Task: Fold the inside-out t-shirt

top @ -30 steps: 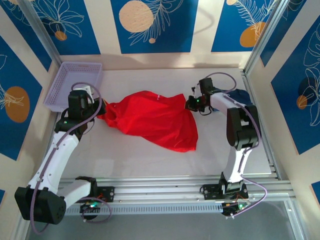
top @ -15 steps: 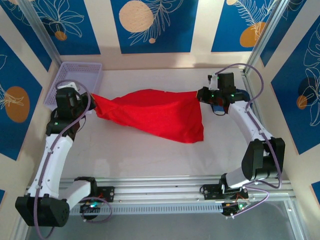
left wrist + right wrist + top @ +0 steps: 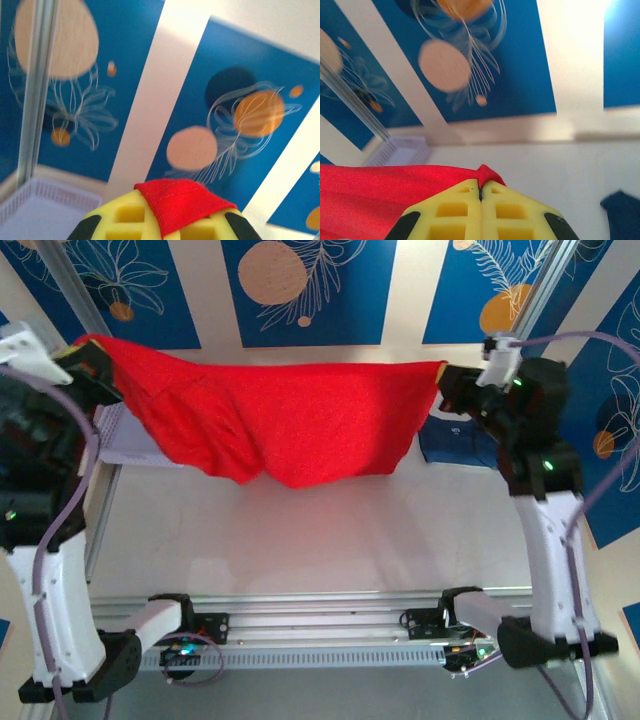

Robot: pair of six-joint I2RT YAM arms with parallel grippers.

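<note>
red t-shirt (image 3: 290, 420) aloft above table (image 3: 300, 540)

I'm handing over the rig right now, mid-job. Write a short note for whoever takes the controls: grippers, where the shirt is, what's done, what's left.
Left gripper: shut on one end of the red t-shirt, raised high at the left.
Right gripper: shut on the opposite end, raised at the right.
Shirt: hangs stretched between the two grippers above the table, sagging lowest left of the middle.
Nearby: lavender basket at the far left, navy garment on the table near the right gripper.
Done: shirt is up and spread out.
Left: lay it flat and make every fold; none is made yet.
</note>
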